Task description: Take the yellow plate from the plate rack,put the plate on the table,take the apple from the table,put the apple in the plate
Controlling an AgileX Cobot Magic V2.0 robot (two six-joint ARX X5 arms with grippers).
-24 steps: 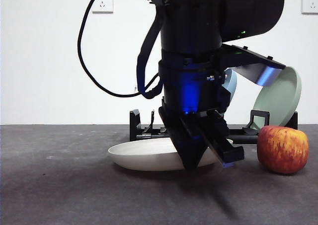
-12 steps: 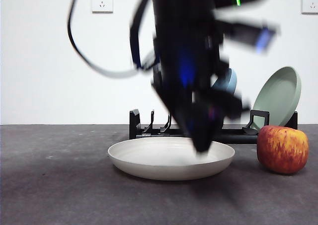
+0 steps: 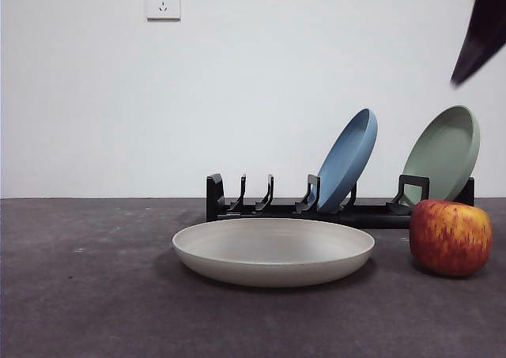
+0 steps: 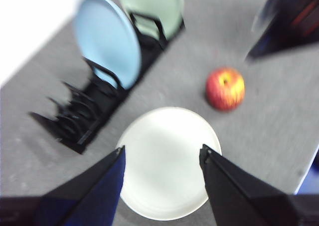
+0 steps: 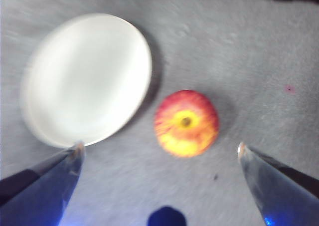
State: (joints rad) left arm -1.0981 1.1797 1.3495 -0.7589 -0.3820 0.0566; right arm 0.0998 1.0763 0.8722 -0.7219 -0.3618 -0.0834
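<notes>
The yellow plate [image 3: 273, 251] lies flat on the table [image 3: 95, 295], in front of the plate rack [image 3: 261, 208]. Just right of it sits the red apple [image 3: 450, 237]. My left gripper [image 4: 162, 148] hangs open high above the yellow plate [image 4: 167, 171], holding nothing. My right gripper [image 5: 159, 146] is open wide above the apple [image 5: 186, 122], with the yellow plate [image 5: 84, 79] beside it. The front view shows only a black arm tip [image 3: 482, 30] at the top right corner, above the apple's side.
A blue plate [image 3: 345, 160] and a sage-green plate [image 3: 444, 154] lean upright in the rack's right slots; its left slots hold nothing. The left wrist view shows the other arm [image 4: 289, 21] dark beyond the apple [image 4: 225, 88].
The arm that stood low over the yellow plate has let go of it and risen out of the front view. The plate now rests flat on the table. The apple has not moved.
</notes>
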